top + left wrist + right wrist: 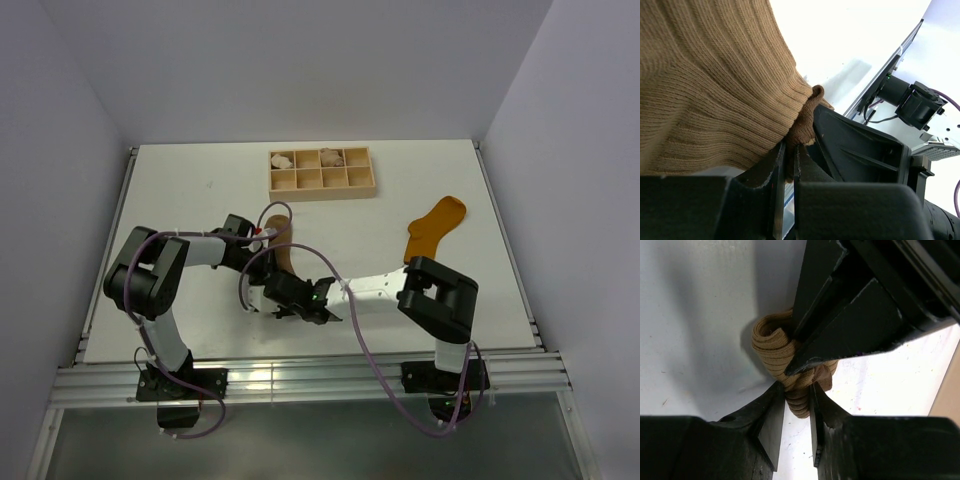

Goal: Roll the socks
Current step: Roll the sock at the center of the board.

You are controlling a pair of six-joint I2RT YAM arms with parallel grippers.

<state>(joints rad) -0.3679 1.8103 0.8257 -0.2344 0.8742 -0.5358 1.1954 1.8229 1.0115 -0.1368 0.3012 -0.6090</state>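
Clamped shut in left gripper [789, 150] and right gripper [799, 392] alike: tan sock [715, 85], ribbed knit, one end bunched into a wad, near middle of table [180, 200]. Farther right, flat, well apart: mustard-orange sock [432, 228].

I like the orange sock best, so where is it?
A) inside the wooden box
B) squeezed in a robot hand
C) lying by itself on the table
C: the orange sock lies alone on the table, away from the wooden box; the sock being pinched is the tan sock.
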